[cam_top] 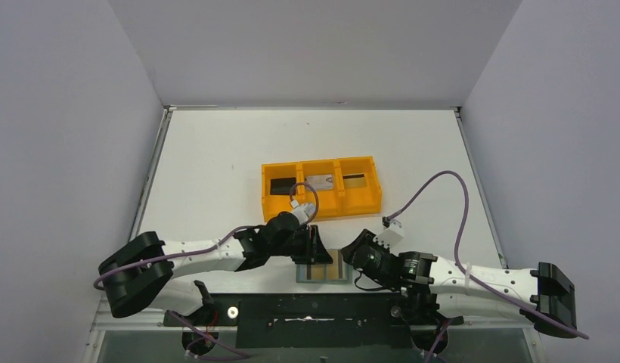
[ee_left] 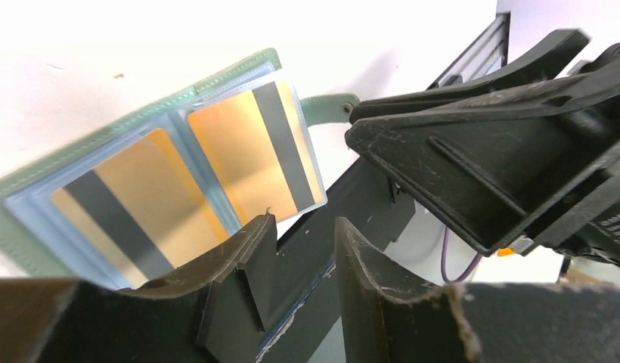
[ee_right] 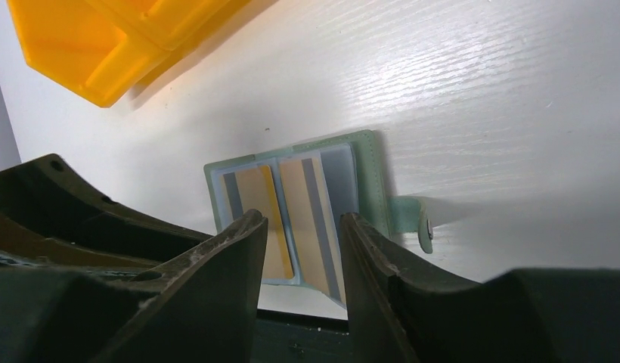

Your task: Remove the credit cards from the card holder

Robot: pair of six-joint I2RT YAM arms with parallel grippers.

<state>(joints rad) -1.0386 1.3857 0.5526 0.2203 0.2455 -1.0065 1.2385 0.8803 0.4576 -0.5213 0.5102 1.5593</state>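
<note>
Top external view: three cards (cam_top: pixel 320 181) lie in the orange three-compartment tray (cam_top: pixel 322 209). Two gold striped cards (ee_left: pixel 250 147) sit pocketed in the open grey-green folding card holder (ee_right: pixel 373 181). The left gripper (cam_top: pixel 314 243) and right gripper (cam_top: pixel 351 253) are parted, empty.

The card holder (ee_right: pixel 339 178) is grey-green outside and pale blue inside. Its two credit cards (ee_left: pixel 235 151) are golden orange, each with one dark grey stripe.
</note>
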